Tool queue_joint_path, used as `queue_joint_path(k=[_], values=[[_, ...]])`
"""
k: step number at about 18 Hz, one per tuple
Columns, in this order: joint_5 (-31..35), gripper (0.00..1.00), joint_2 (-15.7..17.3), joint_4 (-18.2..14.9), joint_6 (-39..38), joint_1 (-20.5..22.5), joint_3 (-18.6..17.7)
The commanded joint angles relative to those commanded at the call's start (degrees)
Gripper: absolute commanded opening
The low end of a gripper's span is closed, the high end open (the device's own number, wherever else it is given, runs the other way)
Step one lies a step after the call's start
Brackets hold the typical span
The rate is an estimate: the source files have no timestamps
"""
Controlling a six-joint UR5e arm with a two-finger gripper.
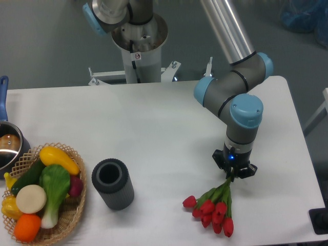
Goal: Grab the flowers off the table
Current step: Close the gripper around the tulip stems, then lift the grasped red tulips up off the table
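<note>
With stems pinched, gripper (234, 173) holds flowers (213, 207) near the tabletop's front-right corner.

Fingers look pressed in on the green stem ends, wrist pointing down at a slight tilt, so the grasp sits at the thin bundled part and away from the red buds, probably to avoid crushing them. Buds fan out toward the front edge of the table (154, 133); can't tell if they rest on it or hang just clear. Judged step: lift just starting, bunch not clearly off the surface yet. Risk: thin stems could slip or droop from an end grasp. Dark ribbed cylinder (113, 183) stands well apart toward front-left; wicker basket (77, 207) of toy vegetables sits at the front-left corner, pot (9, 146) at the left edge.
</note>
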Motion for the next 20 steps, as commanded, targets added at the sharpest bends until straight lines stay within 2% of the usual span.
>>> queue_joint_path(k=[3, 9, 13, 17, 20], values=[[-8.07, 0.22, 1.58, 0.00, -1.40, -0.27, 2.64], [-17.22, 0.22, 6.33, 0.00, -2.55, -0.27, 3.34], [-26.36, 0.22, 7.38, 0.00, -4.48, -1.66, 5.89], [-30.94, 0.22, 10.72, 0.00, -7.64, -1.15, 6.33], [-31.56, 0.22, 11.87, 0.00, -9.32, -0.53, 6.33]])
